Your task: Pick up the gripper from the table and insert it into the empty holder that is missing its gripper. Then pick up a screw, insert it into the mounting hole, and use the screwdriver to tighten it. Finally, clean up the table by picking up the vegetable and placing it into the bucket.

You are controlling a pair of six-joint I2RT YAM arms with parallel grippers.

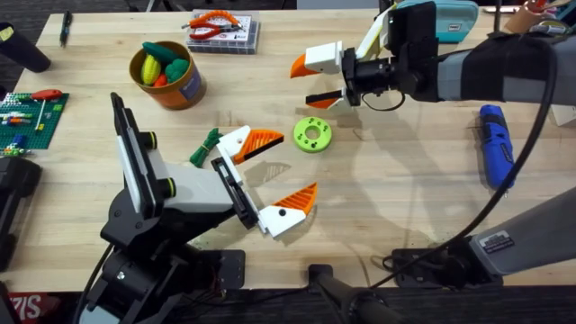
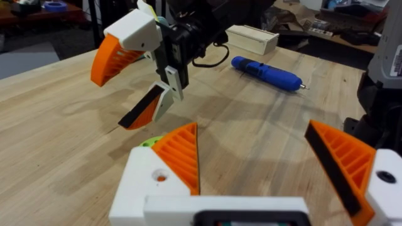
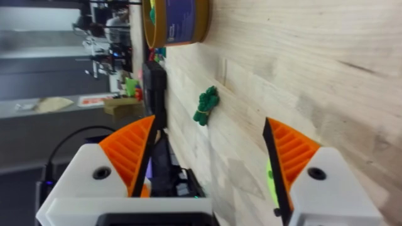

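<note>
Fitting the screw looks like the stage in hand, judging by how things lie. Small slender dark-green toy vegetable (image 1: pixel 206 148) lies on the pale wooden surface (image 1: pixel 378 198), near the round orange-yellow bucket (image 1: pixel 184 88), which holds only plumper toy pieces. Left gripper (image 1: pixel 273 176) hovers just beside the vegetable, jaws spread wide, empty. Right gripper (image 1: pixel 317 79) hangs near the round lime-green ring (image 1: pixel 312 135), jaws wide and empty. Thick bright-blue power screwdriver (image 1: pixel 496 144) lies apart, at the right. The gripper step looks done, the screw step not yet.
</note>
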